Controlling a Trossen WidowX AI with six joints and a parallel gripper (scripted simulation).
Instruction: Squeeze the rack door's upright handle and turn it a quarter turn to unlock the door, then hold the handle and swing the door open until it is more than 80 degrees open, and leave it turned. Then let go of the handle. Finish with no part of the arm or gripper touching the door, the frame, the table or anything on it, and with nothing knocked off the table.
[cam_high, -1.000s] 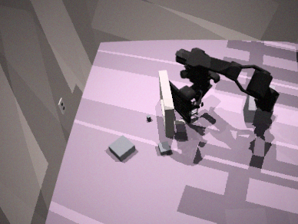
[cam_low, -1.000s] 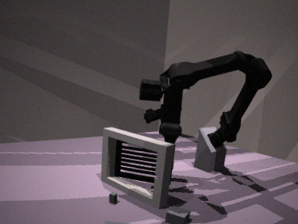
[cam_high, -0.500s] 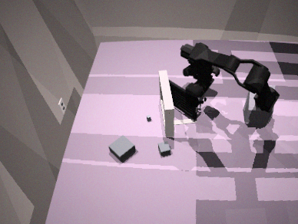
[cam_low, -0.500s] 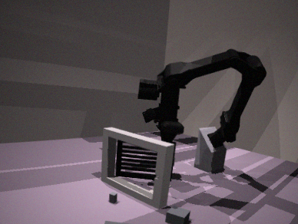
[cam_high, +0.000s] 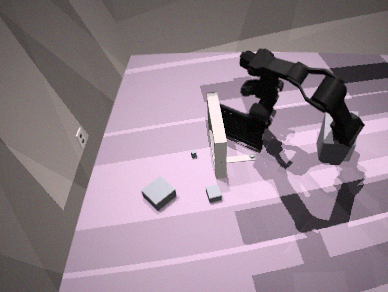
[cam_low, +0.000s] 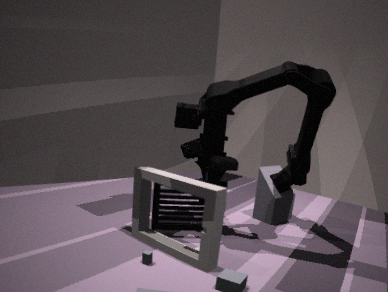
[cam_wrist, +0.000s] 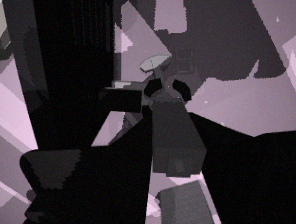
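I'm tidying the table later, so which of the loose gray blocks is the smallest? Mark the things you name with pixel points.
The smallest is the little block (cam_high: 194, 154) (cam_low: 147, 258) closest to the white frame's (cam_high: 218, 130) (cam_low: 212, 227) open middle; the other two are plainly bigger.
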